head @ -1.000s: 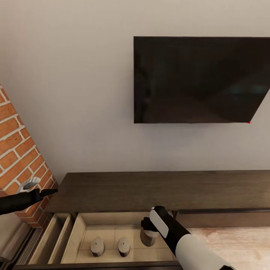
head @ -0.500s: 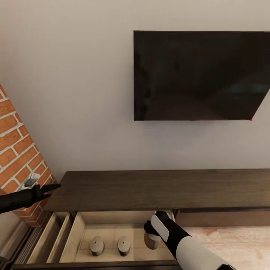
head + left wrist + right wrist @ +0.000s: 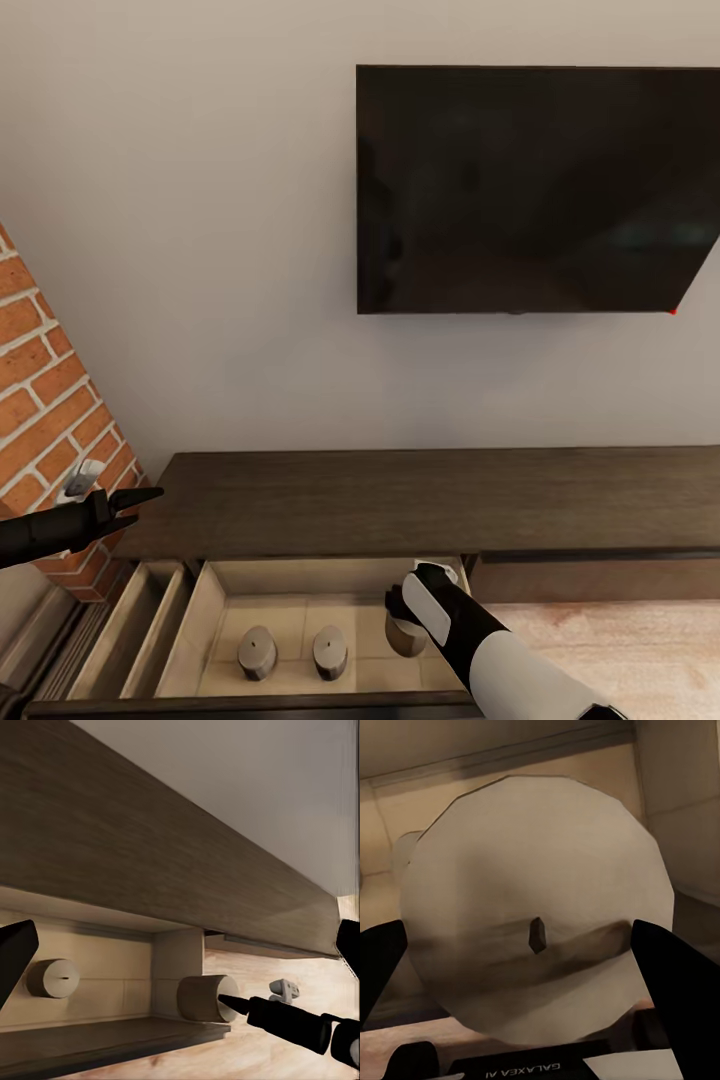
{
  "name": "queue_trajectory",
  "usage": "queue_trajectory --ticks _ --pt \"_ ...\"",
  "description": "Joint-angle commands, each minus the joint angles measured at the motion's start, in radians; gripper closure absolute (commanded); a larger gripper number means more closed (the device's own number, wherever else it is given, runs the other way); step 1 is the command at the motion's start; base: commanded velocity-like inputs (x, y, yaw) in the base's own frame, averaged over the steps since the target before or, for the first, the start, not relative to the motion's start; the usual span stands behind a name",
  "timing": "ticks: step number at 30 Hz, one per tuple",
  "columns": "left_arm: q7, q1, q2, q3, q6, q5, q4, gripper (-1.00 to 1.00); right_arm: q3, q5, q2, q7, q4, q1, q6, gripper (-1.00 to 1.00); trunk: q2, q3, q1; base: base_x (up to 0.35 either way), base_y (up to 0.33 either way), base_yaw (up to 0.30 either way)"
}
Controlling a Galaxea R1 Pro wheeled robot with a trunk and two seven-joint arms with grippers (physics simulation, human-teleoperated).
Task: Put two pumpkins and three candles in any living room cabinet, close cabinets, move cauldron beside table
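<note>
Candle [image 3: 536, 937] in right gripper [image 3: 529, 967]; "GALAXEA AI" printed below.

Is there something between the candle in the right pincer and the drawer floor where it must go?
Nothing visible. The candle in the right pincer is over bare drawer floor, apart from the other two candles.

Mirrored "GALAXEA AI" lettering on right tool [image 3: 538, 945] body, no other text

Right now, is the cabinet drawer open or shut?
Open. The cabinet drawer is pulled out, its pale inside showing two candles, with a third in the right gripper.
</note>
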Motion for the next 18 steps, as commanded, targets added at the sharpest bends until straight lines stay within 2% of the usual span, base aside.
queue_trajectory --ticks 1,7,18 --pt "-0.010 -0.001 0.000 0.001 0.004 -0.001 0.000 -1.00 0.004 -0.005 0.000 -0.008 -0.001 -0.001 0.003 1.00 -0.008 -0.004 0.004 0.000 0.000 0.000" --pt "-0.010 -0.001 0.000 0.001 0.004 0.032 0.001 -1.00 0.006 -0.004 0.000 -0.008 -0.001 0.000 0.002 1.00 -0.050 -0.023 0.027 0.000 0.000 0.000" --pt "-0.010 -0.001 0.000 0.002 0.004 0.035 0.003 -1.00 0.006 -0.004 0.000 -0.001 -0.010 0.000 0.002 1.00 -0.127 -0.057 0.069 0.000 0.000 0.000"
